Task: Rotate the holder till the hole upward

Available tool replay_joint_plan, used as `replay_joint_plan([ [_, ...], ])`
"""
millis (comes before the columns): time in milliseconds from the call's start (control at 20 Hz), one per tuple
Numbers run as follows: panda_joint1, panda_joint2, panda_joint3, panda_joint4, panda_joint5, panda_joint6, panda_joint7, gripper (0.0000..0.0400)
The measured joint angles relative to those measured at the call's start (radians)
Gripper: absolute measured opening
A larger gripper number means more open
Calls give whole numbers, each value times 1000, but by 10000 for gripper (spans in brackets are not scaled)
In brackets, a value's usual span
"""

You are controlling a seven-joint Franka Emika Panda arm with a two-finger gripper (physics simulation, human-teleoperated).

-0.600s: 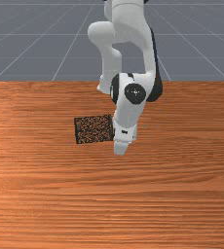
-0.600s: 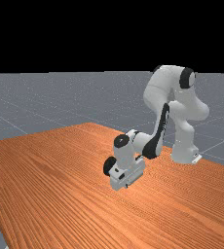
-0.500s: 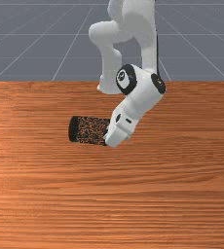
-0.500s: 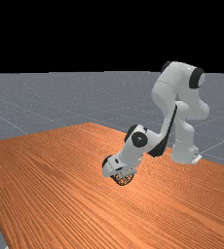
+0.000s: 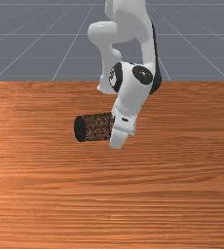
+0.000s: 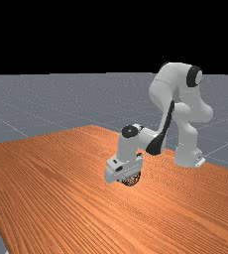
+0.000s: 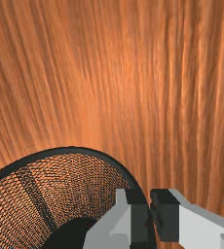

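We've shifted the holder (image 5: pixel 97 128) slightly toward the front view's right, our gripper (image 5: pixel 119 136) pinching its rim (image 7: pixel 72 150).

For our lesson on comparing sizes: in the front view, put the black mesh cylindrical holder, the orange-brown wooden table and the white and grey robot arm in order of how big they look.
Largest to smallest:
1. Wooden table
2. Robot arm
3. Mesh holder
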Motion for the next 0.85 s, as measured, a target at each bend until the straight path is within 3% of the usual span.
replay_joint_plan([
  [50, -5, -22, 0, -3, 22, -13, -25, 34],
  [100, -31, -40, 21, 1, 88, -42, -94, 34],
  [250, -7, -106, -14, -10, 78, -67, -94, 34],
  [300, -58, -113, 20, 17, 221, -153, -227, 37],
  [350, -34, -148, -5, 5, 178, -136, -193, 38],
  [450, -59, -169, 0, 28, 247, -185, -278, 22],
  [500, -99, -152, 12, 51, 319, -235, -354, 10],
  [550, -89, -175, -11, 19, 252, -156, -316, 6],
  [600, -148, -142, 8, 69, 348, -246, -422, 4],
  [650, -168, -150, -2, 60, 336, -211, -441, 3],
  [700, -255, -80, 38, 172, 462, -382, -546, 26],
  [800, -322, -72, 35, 181, 492, -368, -622, 1],
  [850, -300, -119, 9, 100, 433, -212, -607, 0],
])
